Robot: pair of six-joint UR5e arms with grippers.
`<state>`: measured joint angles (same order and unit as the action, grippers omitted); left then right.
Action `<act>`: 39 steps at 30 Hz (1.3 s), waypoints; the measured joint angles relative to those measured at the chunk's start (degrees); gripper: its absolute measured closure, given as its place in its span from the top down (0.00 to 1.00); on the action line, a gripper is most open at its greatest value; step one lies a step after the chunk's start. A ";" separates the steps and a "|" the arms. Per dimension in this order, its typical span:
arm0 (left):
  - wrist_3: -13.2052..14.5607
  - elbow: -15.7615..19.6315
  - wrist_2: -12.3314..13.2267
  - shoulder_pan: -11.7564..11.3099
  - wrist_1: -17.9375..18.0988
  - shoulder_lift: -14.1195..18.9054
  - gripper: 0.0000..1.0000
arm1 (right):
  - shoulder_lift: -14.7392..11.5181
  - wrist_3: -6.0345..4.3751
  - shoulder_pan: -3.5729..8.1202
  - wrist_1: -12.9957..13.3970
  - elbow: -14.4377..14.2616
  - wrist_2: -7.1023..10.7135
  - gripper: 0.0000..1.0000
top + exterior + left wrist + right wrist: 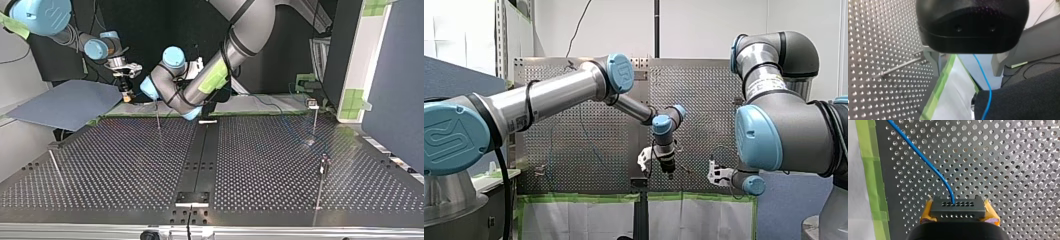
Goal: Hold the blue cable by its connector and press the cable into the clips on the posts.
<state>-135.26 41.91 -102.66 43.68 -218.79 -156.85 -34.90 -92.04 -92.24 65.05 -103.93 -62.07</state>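
Observation:
Seen from the right wrist, my right gripper (958,212) is shut on the black connector (958,206), yellow pads (926,211) at its two sides. The blue cable (923,157) leaves the connector and curves away over the perforated table (1010,170). My left gripper (965,65) is open in its wrist view, with the blue cable (984,77) hanging free between its grey fingers (934,62), touching neither. In the top view, thin posts (315,120) stand on the table, and one nearer post (322,172) carries a small clip. My left gripper (668,169) hangs mid-table and my right gripper (716,174) is beside it.
Green tape (870,170) lines the table's edge. A blue-grey board (65,102) lies at the top view's left, near my right gripper (125,92). A black strip (197,150) runs down the table's middle. Dark fabric (1023,100) lies under my left gripper.

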 joint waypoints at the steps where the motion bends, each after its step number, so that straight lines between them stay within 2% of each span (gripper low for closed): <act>1: 0.00 -0.04 0.04 -0.01 0.07 -0.18 1.00 | 0.01 0.00 -0.02 -0.02 0.02 -0.08 0.00; 10: 0.57 0.01 0.43 -0.20 0.93 -2.09 1.00 | 0.00 0.00 -0.08 -0.17 0.15 -0.52 0.00; 22: 0.65 -0.37 0.64 -0.47 4.36 -3.68 1.00 | 0.02 0.12 -0.17 -0.10 0.24 -0.61 0.00; 29: 0.64 -1.60 0.95 -0.60 4.98 -5.94 1.00 | 0.02 0.20 -0.40 -0.13 0.27 -0.61 0.00; 39: 0.62 -2.40 0.87 -1.97 7.95 -7.44 1.00 | -0.01 0.39 -0.78 -0.23 0.35 -0.61 0.00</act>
<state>-134.64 39.51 -101.79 41.71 -210.84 -164.29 -34.92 -91.65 -93.01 64.81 -103.58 -62.68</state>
